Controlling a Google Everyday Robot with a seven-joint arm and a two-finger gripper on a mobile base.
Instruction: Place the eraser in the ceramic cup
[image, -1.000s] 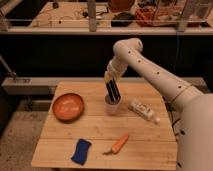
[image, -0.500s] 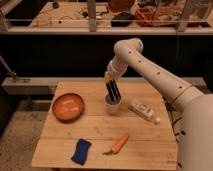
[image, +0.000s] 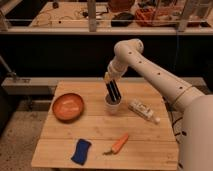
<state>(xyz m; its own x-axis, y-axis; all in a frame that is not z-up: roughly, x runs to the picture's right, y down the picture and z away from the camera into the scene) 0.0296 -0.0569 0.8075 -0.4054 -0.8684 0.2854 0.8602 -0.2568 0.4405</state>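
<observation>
While the tool (image: 115, 100), fingers closed, reaches down into the cup (image: 112, 109) toward the worktop's (image: 150, 140) far edge, the eraser cannot be seen, gripped or dropped inside, so release and withdrawal seem left.

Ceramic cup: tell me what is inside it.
The tool, shut, dips its dark fingers into the ceramic cup from above. The cup's wall and the fingers hide its bottom, so anything lying inside cannot be seen.
</observation>
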